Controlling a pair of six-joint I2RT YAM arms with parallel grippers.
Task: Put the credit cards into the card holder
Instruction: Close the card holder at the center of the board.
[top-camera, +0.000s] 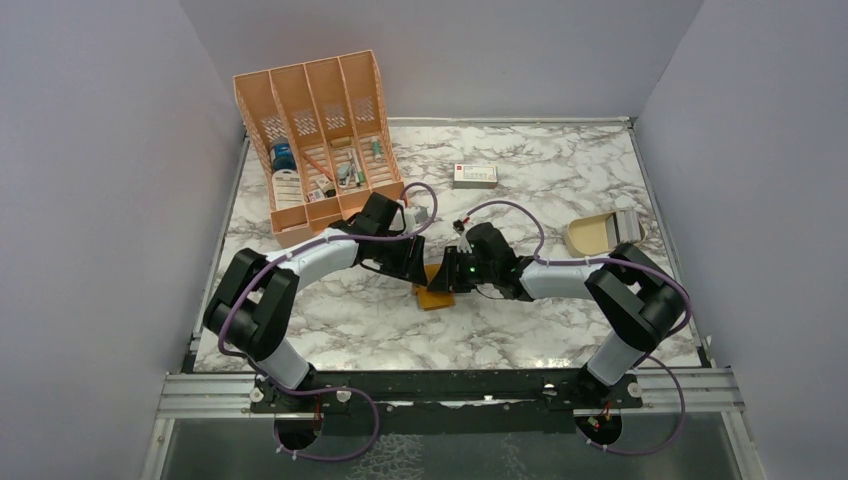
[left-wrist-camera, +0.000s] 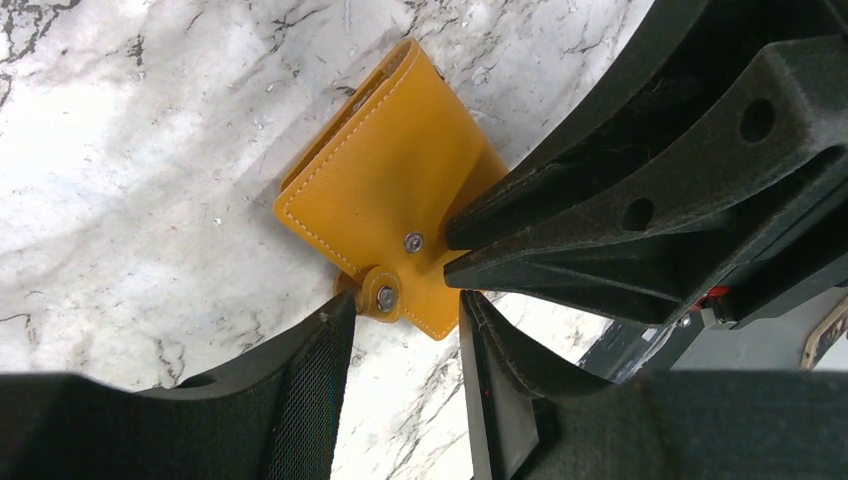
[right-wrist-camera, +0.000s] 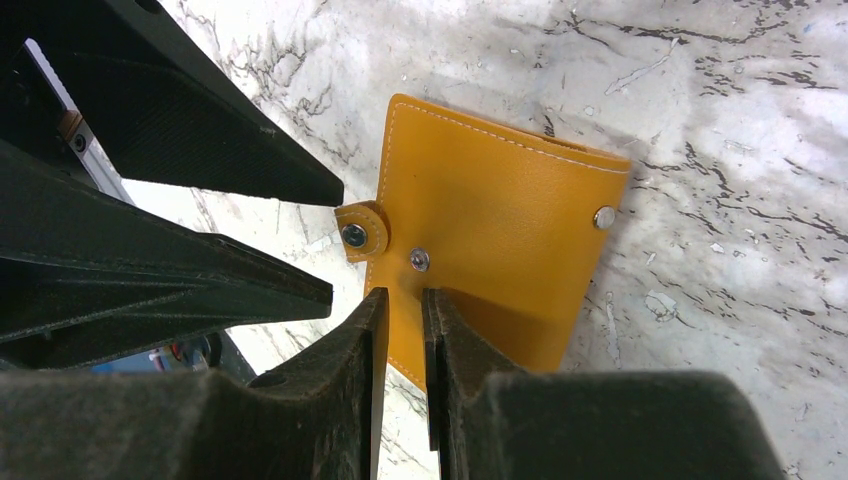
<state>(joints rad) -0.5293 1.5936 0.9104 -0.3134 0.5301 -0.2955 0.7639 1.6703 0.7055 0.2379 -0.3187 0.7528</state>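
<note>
The mustard-orange card holder (top-camera: 433, 297) lies folded on the marble table at the centre. In the left wrist view the card holder (left-wrist-camera: 380, 180) shows its stud tab (left-wrist-camera: 385, 297) between the tips of my open left gripper (left-wrist-camera: 405, 310). My right gripper (right-wrist-camera: 400, 300) is nearly closed, its tips over the card holder's (right-wrist-camera: 500, 220) face just beside a stud. In the top view my left gripper (top-camera: 425, 268) and right gripper (top-camera: 447, 278) meet over it. Grey-silver credit cards (top-camera: 628, 225) lie at the right end of a tan dish.
The tan dish (top-camera: 592, 237) sits at the right. A white box with a red mark (top-camera: 474, 175) lies at the back. The large orange desk organiser (top-camera: 315, 135) stands at the back left, close to my left arm. Grey walls surround the table.
</note>
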